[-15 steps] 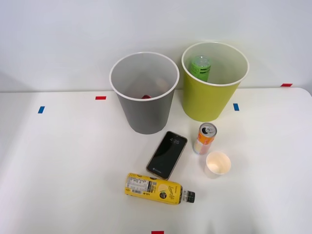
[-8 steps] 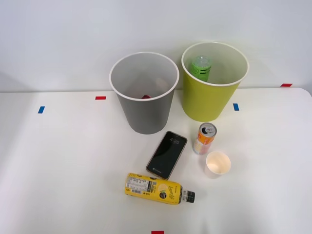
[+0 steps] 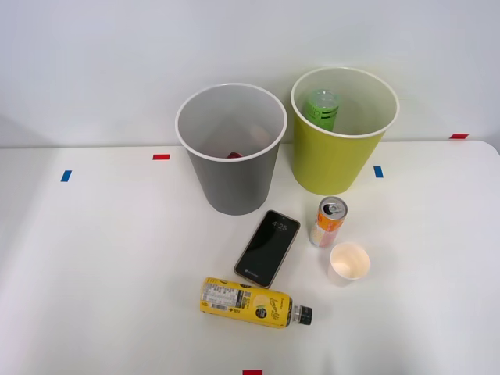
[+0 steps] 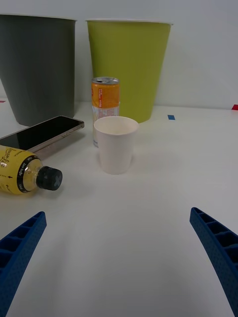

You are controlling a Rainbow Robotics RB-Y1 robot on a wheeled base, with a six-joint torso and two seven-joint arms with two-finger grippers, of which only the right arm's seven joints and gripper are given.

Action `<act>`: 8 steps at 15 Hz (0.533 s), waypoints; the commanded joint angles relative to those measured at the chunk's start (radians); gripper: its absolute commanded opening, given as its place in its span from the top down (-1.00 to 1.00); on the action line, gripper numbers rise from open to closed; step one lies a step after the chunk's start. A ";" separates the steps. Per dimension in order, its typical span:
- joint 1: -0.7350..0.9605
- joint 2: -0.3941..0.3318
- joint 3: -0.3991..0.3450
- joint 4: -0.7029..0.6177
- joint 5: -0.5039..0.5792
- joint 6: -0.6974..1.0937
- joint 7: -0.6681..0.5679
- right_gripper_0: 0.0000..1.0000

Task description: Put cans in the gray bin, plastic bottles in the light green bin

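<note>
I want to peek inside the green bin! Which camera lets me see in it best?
The front view. It looks down past the white rim of the light green bin, so you see its pale inside and the green-label bottle standing in it. The right wrist view, low on the table, shows the bin's outer wall, not the inside.

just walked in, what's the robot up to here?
Sorting trash into two bins. The green bottle is already in the light green bin. Left on the table: the yellow bottle lying on its side, and the can standing upright beside a paper cup, with a phone lying between them and the gray bin. The right gripper is open and low over the table, facing the cup and can, holding nothing.
</note>
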 commanded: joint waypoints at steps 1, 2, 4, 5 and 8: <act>0.000 0.000 0.000 0.000 0.000 0.000 0.000 -1.00; 0.000 0.000 0.000 0.000 0.000 0.000 0.000 -1.00; 0.000 0.000 0.000 0.000 0.000 0.000 0.000 -1.00; 0.000 0.000 0.000 0.000 0.000 0.000 0.000 -1.00; 0.000 0.000 0.000 0.000 0.000 0.000 0.000 -1.00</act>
